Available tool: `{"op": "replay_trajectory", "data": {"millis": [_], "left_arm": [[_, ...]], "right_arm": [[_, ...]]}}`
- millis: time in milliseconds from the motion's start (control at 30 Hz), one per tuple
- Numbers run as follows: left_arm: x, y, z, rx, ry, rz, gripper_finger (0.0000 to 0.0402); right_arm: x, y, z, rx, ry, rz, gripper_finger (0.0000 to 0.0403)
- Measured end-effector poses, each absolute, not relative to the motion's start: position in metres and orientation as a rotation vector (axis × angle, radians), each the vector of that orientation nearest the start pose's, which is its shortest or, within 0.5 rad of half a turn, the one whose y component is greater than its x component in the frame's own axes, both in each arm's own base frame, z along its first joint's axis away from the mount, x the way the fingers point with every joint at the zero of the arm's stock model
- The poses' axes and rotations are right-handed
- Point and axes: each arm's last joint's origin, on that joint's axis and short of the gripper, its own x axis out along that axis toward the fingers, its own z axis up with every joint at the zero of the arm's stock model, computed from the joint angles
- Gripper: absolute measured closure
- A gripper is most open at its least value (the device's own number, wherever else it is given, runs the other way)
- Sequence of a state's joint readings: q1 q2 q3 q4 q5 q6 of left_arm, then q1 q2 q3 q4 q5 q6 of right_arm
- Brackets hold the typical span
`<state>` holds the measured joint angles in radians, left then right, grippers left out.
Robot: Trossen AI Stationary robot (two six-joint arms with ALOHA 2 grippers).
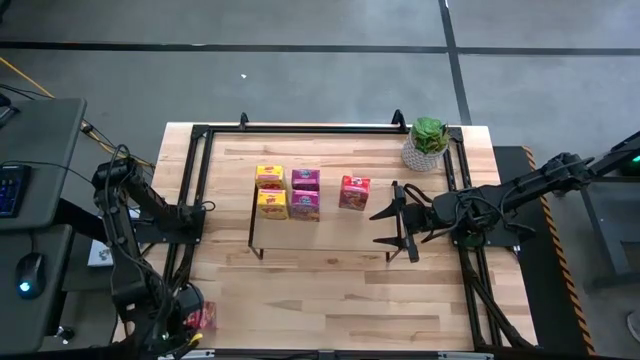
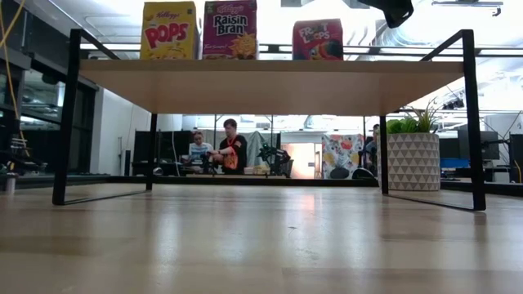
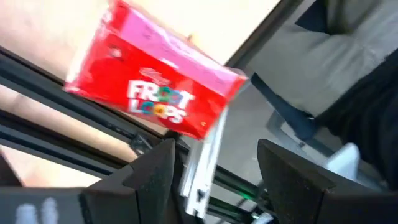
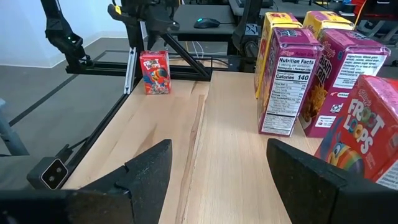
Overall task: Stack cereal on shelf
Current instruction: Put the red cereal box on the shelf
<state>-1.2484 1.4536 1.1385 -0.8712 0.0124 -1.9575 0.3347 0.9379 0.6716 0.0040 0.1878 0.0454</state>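
Nearest the front edge of the big light-wood table (image 1: 330, 300) with its black frame, at its left corner, a lone red Froot Loops carton (image 1: 201, 319) lies on the tabletop, and the left gripper (image 1: 183, 312) hangs right beside it with its two dark fingers (image 3: 152, 171) spread apart and nothing between them; from that arm's own camera the red carton (image 3: 152, 93) sits just ahead of the fingertips, not touching them. Farther in, about the middle of the table, stands the low shelf (image 1: 330, 235) with its pale wooden top and thin black wire legs. Five small cardboard cereal boxes stand on its top: two yellow Pops boxes (image 1: 271, 190) at the left, one behind the other, two magenta-pink Raisin Bran boxes (image 1: 305, 194) just beside them, and a second red Froot Loops box (image 1: 354, 192) a little apart to the right. The right gripper (image 1: 398, 222) hovers over the shelf's right end, near that red box, jaws wide and empty. Beyond it, at the table's far right corner, a green plant in a white patterned pot (image 1: 427, 145) stands. In the room behind, people sit at desks.
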Motion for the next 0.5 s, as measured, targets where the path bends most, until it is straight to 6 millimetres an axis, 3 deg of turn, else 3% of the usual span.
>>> {"op": "replay_trajectory", "data": {"millis": [500], "left_arm": [[0.0916,-0.2660,0.2493,-0.767,1.491,0.206,0.0181]], "right_arm": [[0.1991,0.0635,0.2848,-0.023,0.257,0.140,0.0147]]}}
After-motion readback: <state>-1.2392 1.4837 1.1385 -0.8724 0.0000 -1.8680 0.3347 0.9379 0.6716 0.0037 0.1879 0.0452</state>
